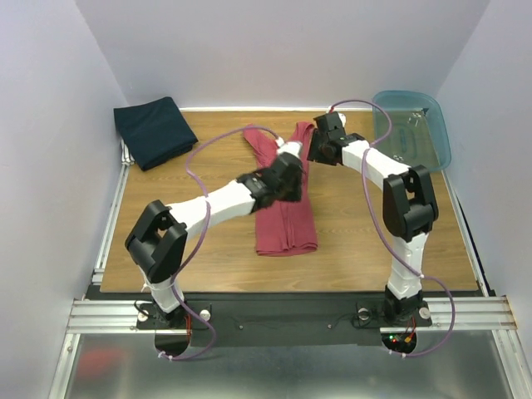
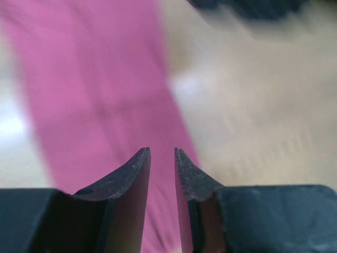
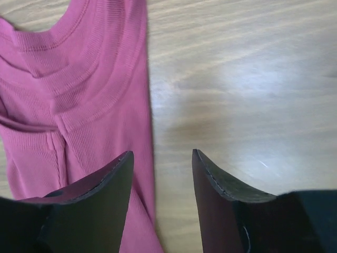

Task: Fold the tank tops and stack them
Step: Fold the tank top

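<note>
The maroon tank top (image 1: pixel 287 224) lies folded lengthwise into a long strip on the middle of the wooden table (image 1: pixel 357 249), straps at the far end. The navy tank top (image 1: pixel 154 130) lies as a folded square at the far left corner. My left gripper (image 1: pixel 290 158) hovers over the upper half of the maroon strip. In the blurred left wrist view the gripper (image 2: pixel 162 150) has its jaws a narrow gap apart and empty above the maroon cloth (image 2: pixel 95 95). My right gripper (image 1: pixel 316 143) is open and empty over the top's right edge; in the right wrist view the gripper (image 3: pixel 162 153) sits by the neckline (image 3: pixel 79 89).
A translucent blue plastic tub (image 1: pixel 413 125) stands at the far right corner, just behind the right arm. Metal rails run along the table's left and front edges. White walls close in the sides and back.
</note>
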`<state>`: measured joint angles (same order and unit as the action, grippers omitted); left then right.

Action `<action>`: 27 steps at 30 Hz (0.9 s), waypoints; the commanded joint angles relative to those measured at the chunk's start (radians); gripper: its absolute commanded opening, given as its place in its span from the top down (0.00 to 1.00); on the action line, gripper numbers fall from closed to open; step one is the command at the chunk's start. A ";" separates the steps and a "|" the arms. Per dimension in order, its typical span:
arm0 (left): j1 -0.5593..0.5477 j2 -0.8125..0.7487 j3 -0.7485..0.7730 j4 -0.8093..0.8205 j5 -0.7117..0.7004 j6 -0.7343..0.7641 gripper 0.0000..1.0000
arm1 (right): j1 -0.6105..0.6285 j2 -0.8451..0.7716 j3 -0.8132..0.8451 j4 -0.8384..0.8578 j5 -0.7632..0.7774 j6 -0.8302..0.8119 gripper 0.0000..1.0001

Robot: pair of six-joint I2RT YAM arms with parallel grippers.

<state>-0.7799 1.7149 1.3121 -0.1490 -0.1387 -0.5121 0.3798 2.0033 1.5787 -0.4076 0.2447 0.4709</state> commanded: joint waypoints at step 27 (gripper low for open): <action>-0.340 0.216 -0.062 -0.026 -0.070 -0.088 0.83 | 0.001 0.305 0.234 0.030 -0.030 -0.003 0.76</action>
<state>-1.1080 1.9247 1.2812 -0.1619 -0.1852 -0.5816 0.3798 2.2665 1.7725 -0.3939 0.1913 0.4858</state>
